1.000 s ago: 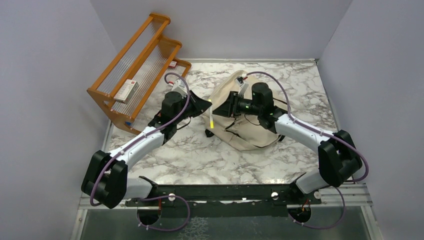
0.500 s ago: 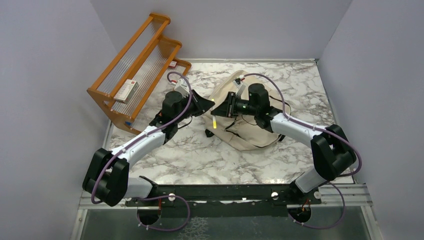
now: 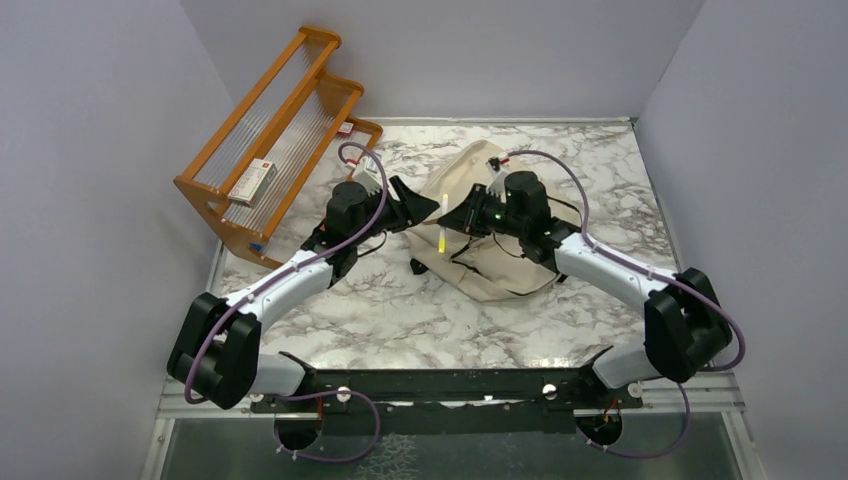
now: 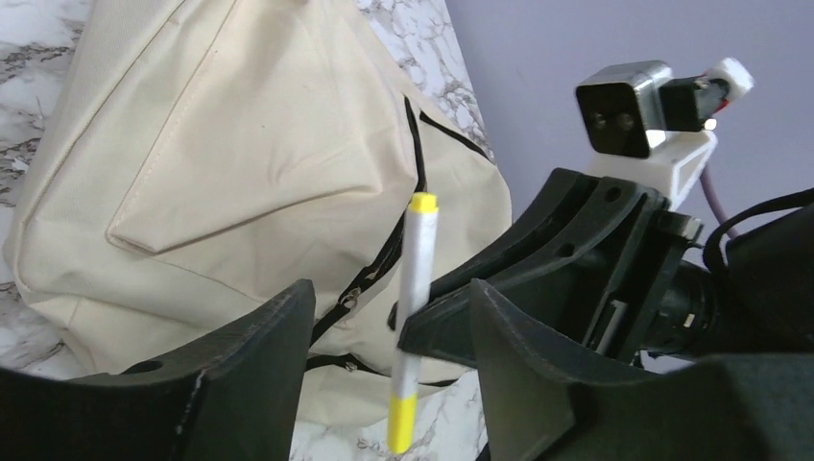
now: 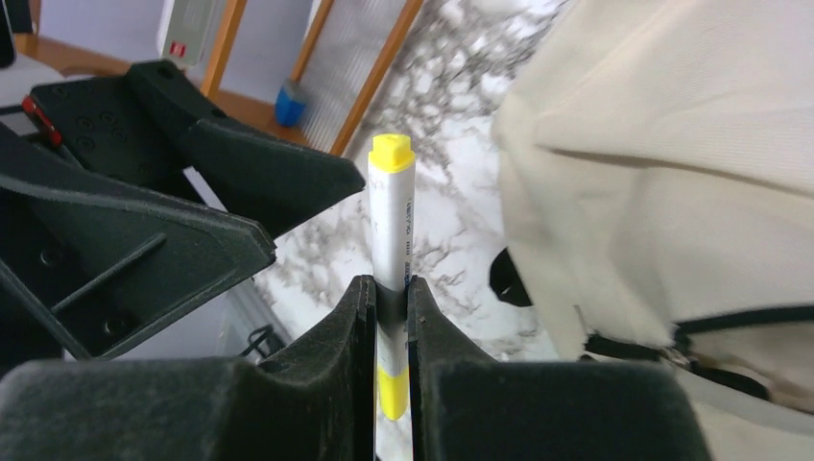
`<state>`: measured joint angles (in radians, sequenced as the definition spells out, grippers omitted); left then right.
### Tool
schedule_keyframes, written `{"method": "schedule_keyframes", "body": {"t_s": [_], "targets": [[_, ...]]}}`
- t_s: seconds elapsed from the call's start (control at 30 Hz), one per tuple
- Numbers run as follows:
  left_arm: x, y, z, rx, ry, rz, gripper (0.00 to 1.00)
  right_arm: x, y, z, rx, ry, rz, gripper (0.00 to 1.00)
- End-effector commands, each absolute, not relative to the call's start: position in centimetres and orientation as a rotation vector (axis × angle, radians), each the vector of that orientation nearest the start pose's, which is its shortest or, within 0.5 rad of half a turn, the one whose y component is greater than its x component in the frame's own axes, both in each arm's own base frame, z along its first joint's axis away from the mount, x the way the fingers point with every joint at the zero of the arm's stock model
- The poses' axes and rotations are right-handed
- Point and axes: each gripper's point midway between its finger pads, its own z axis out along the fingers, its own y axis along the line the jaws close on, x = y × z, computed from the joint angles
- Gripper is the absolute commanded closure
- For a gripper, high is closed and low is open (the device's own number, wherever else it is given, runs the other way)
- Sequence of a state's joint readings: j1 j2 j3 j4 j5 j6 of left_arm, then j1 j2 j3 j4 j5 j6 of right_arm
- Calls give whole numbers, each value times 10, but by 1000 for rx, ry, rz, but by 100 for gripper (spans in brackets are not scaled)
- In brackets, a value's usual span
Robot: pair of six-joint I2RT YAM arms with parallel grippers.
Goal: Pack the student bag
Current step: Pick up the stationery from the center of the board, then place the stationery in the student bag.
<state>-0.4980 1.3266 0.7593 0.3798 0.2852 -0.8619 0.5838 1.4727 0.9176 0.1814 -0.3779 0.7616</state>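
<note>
The student bag (image 3: 505,278) lies slumped on the marble table (image 3: 400,310), toward twelve o'clock from the arm bases, and the black zipper lines that show look closed; no opening or lining is visible from any view. At the bag's nine o'clock edge the two arms meet over a white highlighter (image 3: 443,238) with yellow ends, held upright above the table. The right gripper (image 5: 391,288) is clamped on its lower barrel, fingers pressed flat on both sides. The left gripper (image 4: 389,317) stands wide, one finger on each side of the pen with a gap to each, so the weight sits with the right arm alone. I judge the packing unfinished: this pen is outside the bag and a way in has yet to be found or made. At ten o'clock the wooden rack (image 3: 270,130) holds a small box (image 3: 252,182) – possibly more to pack. What is already inside the bag cannot be told.
</note>
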Motion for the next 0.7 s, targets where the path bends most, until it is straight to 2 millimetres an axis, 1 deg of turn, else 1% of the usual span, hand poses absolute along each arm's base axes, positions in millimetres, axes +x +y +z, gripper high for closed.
{"method": "schedule_keyframes", "body": {"t_s": [0.0, 0.13, 0.27, 0.37, 0.43, 0.5, 0.57, 0.67], "targets": [[332, -279, 250, 8, 1822, -1227, 37, 329, 278, 201, 44, 2087, 959, 100], [333, -281, 251, 67, 1813, -1207, 32, 342, 245, 223, 102, 2038, 919, 100], [339, -284, 246, 78, 1835, -1163, 29, 354, 202, 234, 181, 2023, 881, 100], [345, -294, 238, 141, 1889, -1054, 27, 361, 169, 239, 232, 2008, 818, 99], [348, -304, 233, 234, 1920, -967, 26, 364, 145, 235, 293, 2020, 791, 100], [347, -318, 230, 323, 1933, -903, 26, 362, 121, 225, 387, 2052, 745, 100], [347, -332, 225, 414, 1941, -842, 25, 358, 104, 216, 440, 2064, 722, 100], [345, -353, 215, 540, 1969, -757, 24, 347, 93, 202, 495, 2093, 713, 100]]}}
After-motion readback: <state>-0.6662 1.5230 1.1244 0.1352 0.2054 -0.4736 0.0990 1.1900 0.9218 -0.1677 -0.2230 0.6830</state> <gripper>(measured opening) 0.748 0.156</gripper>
